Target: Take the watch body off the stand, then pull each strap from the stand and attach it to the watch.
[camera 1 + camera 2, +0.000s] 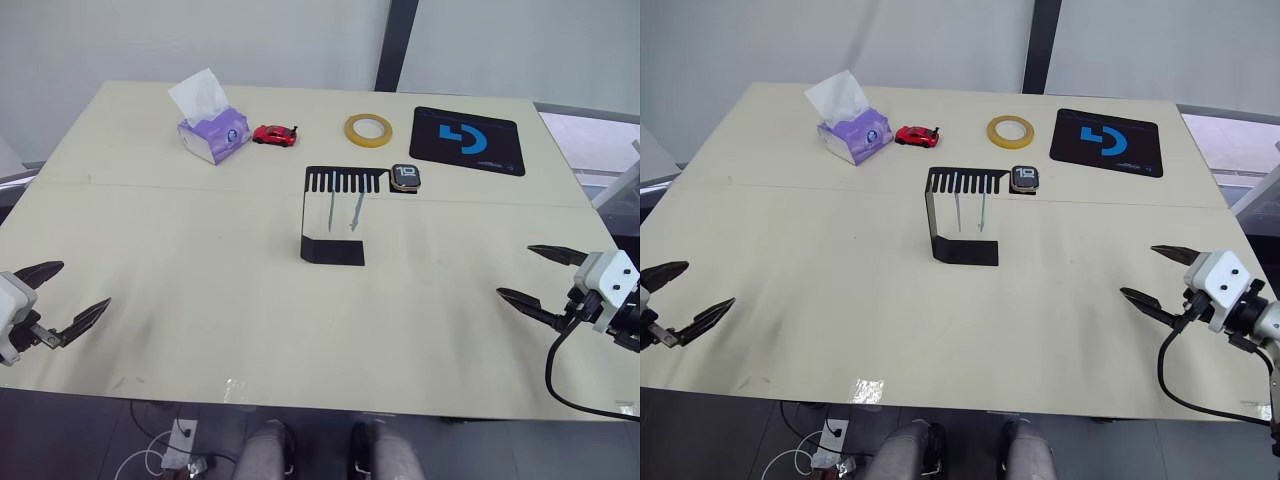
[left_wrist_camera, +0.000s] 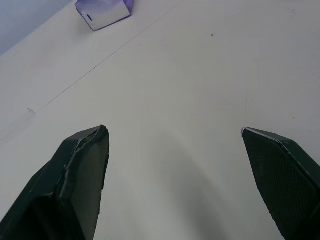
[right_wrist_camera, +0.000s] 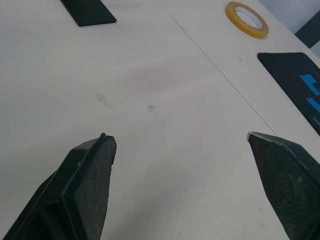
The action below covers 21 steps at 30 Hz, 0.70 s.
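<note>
The black C-shaped stand [image 1: 331, 250] rises from the middle of the table. At the right end of its slotted top sits the watch body [image 1: 405, 177], dark screen facing up. Two pale straps [image 1: 343, 210] hang from the slots. My left gripper [image 1: 58, 291] hovers open over the near left part of the table, far from the stand. Over the near right part, my right gripper [image 1: 528, 276] is open too, nothing between its fingers. The stand's foot [image 3: 88, 12] shows in the right wrist view.
At the back of the table [image 1: 200, 250] lie a purple tissue box [image 1: 212, 131], a red toy car [image 1: 275, 135], a yellow tape roll [image 1: 368, 129] and a black mousepad with a blue logo [image 1: 467, 139]. A black cable [image 1: 570, 385] loops under my right wrist.
</note>
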Tool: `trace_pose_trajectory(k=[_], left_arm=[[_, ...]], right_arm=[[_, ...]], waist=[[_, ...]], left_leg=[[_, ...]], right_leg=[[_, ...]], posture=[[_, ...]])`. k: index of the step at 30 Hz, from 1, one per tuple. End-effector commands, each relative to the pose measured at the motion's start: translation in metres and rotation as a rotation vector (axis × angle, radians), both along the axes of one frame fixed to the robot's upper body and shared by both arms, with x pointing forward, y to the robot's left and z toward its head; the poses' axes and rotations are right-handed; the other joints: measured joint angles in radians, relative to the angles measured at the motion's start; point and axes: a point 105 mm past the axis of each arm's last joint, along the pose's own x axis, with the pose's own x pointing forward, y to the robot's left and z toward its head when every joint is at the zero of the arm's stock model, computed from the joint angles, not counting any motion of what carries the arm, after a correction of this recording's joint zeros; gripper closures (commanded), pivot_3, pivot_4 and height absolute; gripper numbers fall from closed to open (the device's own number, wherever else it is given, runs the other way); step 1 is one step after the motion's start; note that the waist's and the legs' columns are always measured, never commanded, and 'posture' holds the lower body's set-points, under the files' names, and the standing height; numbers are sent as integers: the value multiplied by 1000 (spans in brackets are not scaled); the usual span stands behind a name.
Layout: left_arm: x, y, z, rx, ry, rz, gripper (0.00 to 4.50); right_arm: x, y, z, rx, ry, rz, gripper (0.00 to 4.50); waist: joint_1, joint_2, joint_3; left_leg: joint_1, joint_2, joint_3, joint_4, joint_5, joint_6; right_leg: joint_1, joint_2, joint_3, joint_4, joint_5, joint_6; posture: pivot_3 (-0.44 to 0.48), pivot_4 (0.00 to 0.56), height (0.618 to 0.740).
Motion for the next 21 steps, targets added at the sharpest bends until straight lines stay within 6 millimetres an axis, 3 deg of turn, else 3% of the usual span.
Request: trace_pose_trajectory(k=[1,4,7,16,21], left_arm=[[3,-17,19,-38,-57,-75,20],[6,-51,32,-121,-58,-227,20],[9,-78,36,-143,-48,-334,20],[13,-152,37,-206,-57,-583,20],[17,-180,48,-273,-115,-642,20]], right_arm=[[0,-2,7,29,-38,1,0],[0,2,7,91,-33,-3,0],[2,19,12,193,-51,-5,0],[13,116,62,650,-179,-90,0],[9,159,86,767,-189,-90,0]], waist=[[0,0,0],[5,0,0],[3,0,0],[-4,3,2],[4,3,2]], left_leg=[[0,0,0,0,0,0],[0,0,-1,1,0,0],[0,0,-1,1,0,0],[0,1,-1,-1,2,-3],[-1,0,-1,-1,2,-3]], right_leg=[[0,0,0,0,0,0],[1,0,0,0,0,0],[1,0,1,0,0,0],[0,2,1,5,0,0],[-2,2,2,5,0,0]], posture=[[0,150,740],[0,150,740],[0,150,740],[0,150,740],[0,150,740]])
